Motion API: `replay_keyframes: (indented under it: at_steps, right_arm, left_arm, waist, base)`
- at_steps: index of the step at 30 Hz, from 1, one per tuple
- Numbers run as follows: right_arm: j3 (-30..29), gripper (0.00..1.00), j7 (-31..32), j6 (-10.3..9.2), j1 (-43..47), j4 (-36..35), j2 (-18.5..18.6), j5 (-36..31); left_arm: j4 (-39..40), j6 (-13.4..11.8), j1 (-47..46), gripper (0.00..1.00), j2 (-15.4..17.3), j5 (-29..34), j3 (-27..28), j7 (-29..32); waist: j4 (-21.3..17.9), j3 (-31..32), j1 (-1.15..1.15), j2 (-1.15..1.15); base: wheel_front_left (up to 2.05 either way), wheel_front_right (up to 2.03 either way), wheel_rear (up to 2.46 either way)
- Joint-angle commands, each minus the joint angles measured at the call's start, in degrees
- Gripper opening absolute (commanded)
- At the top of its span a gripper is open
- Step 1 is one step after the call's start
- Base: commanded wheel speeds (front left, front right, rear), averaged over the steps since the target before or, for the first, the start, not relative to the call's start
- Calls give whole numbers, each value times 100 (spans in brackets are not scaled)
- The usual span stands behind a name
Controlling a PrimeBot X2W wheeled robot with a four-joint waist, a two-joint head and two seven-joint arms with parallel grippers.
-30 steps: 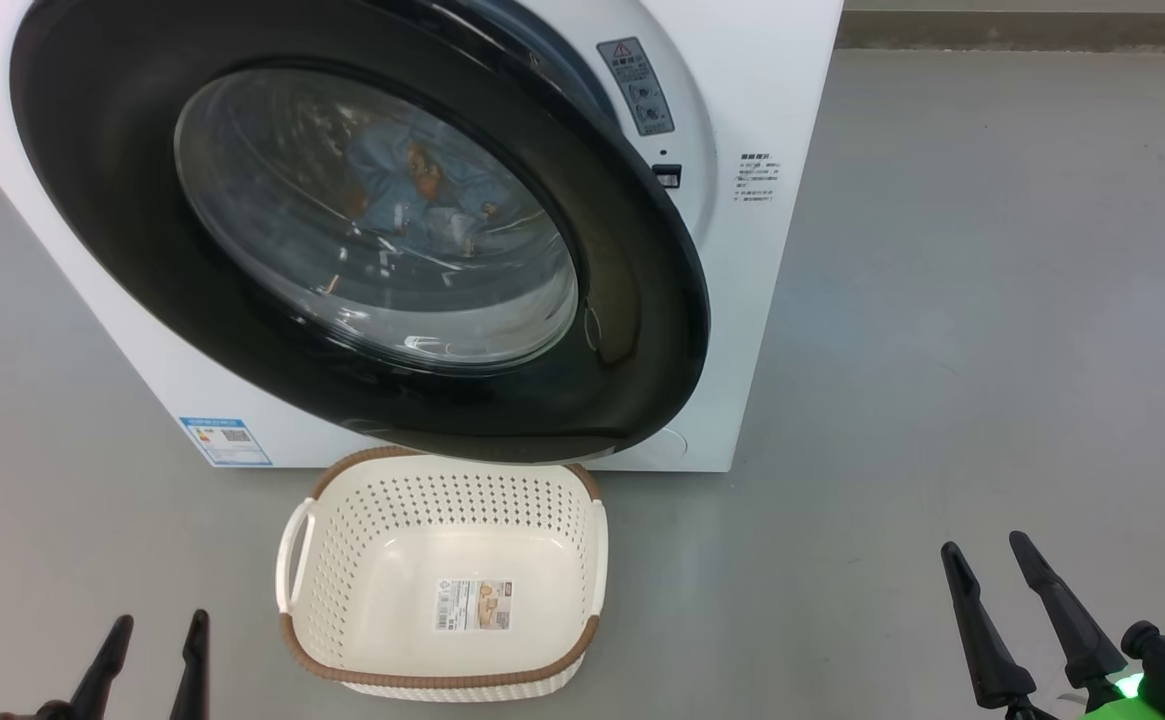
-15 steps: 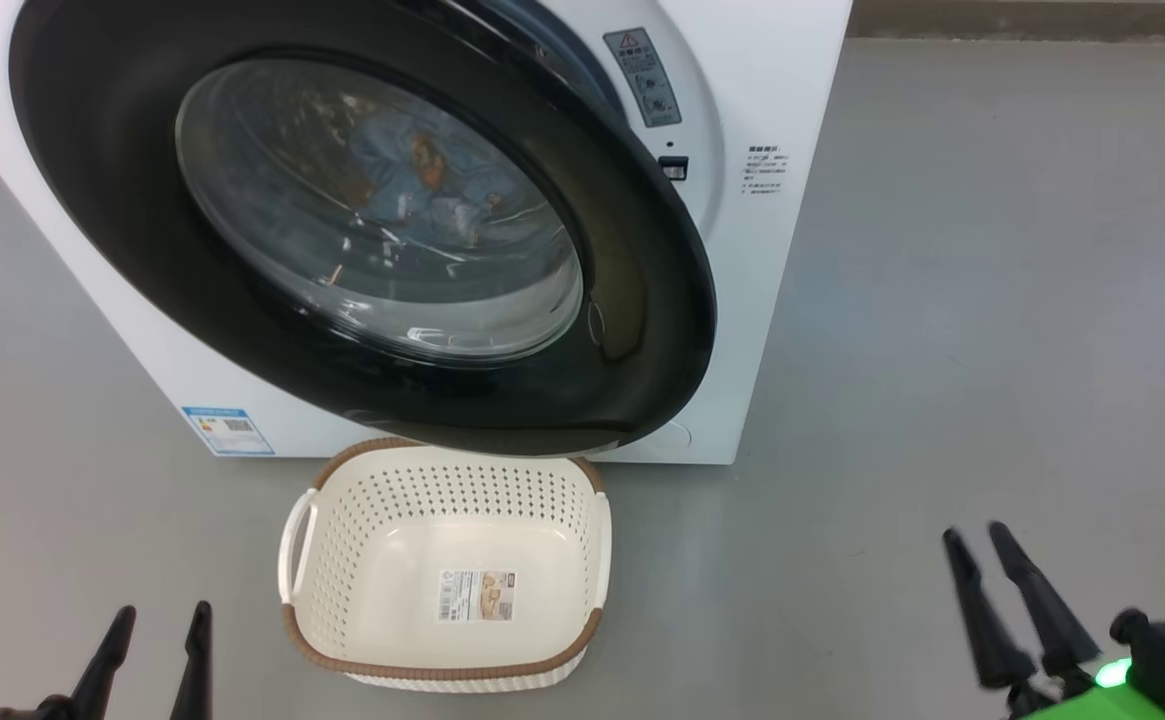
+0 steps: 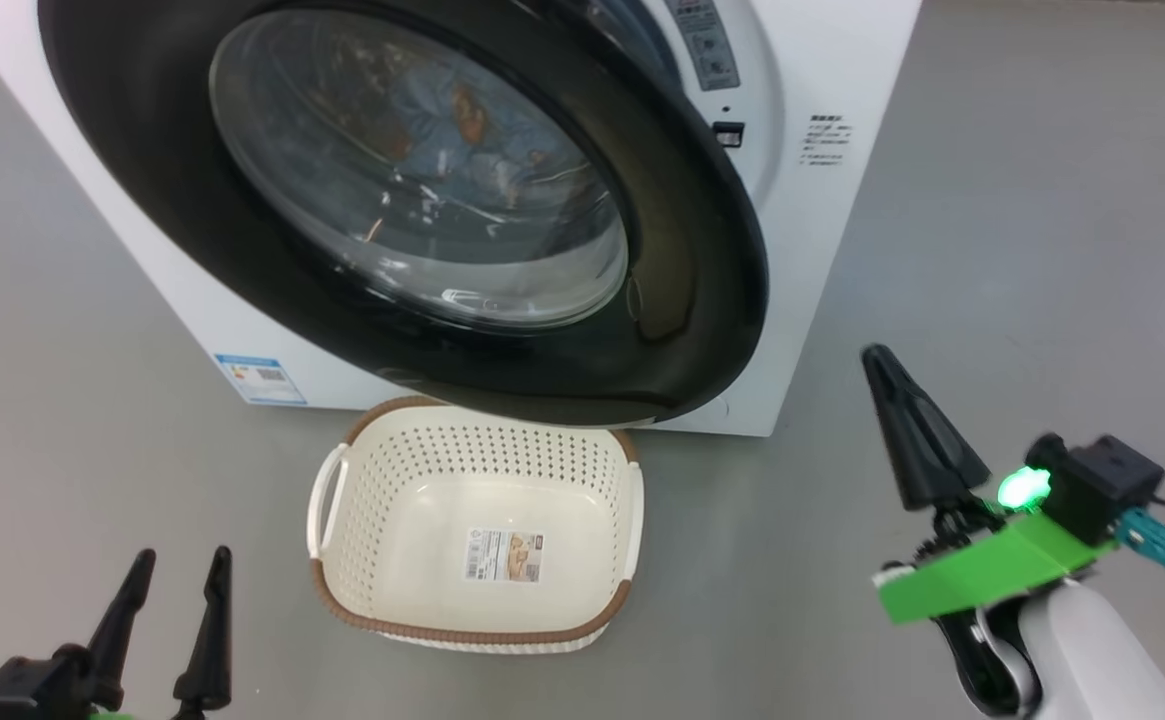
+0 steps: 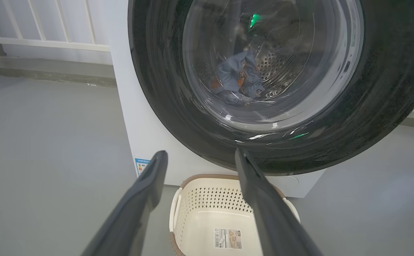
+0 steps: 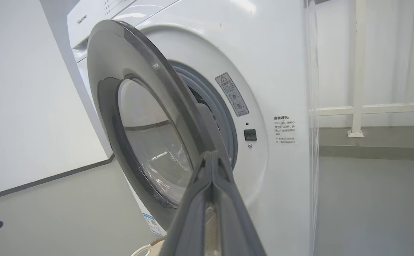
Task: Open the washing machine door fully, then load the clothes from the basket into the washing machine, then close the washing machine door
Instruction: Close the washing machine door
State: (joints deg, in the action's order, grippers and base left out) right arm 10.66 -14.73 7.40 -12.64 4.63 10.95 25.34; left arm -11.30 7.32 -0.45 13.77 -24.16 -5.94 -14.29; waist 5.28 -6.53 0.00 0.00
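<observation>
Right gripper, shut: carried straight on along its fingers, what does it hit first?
Probably the free edge of the washing machine door, which stands ajar; the right gripper aims about there, though depth is unclear.

Grey floor point(image 3: 1022, 200); wht railing point(image 5: 359, 71) at bkgd; wht wall point(image 5: 15, 106).

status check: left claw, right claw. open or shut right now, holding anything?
Left claw: open, empty.
Right claw: shut, fingers pressed together, nothing between them.
</observation>
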Motion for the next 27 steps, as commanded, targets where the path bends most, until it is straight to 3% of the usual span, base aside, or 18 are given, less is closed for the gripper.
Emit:
replay_keyframes:
  at_steps: [1, 16, 27]
  right_arm:
    - [225, 0, -27, 9, -268, -81, 34, -18]
    - [1150, 0, -27, 9, -1449, 417, 26, 16]
    - [1259, 0, -27, 9, -1808, 795, -49, 15]
  left_arm:
    - [144, 17, -283, 100, 93, -50, 190, -71]
    - [221, 17, -578, 100, 88, -131, 161, -71]
    - [246, 17, -777, 100, 129, -186, 104, -71]
  waist:
    - [123, -124, 0, 0]
    - [368, -581, 0, 0]
    - [412, -873, 0, 0]
  base:
    - [0, 0, 0]
    - [0, 0, 0]
    - [0, 0, 0]
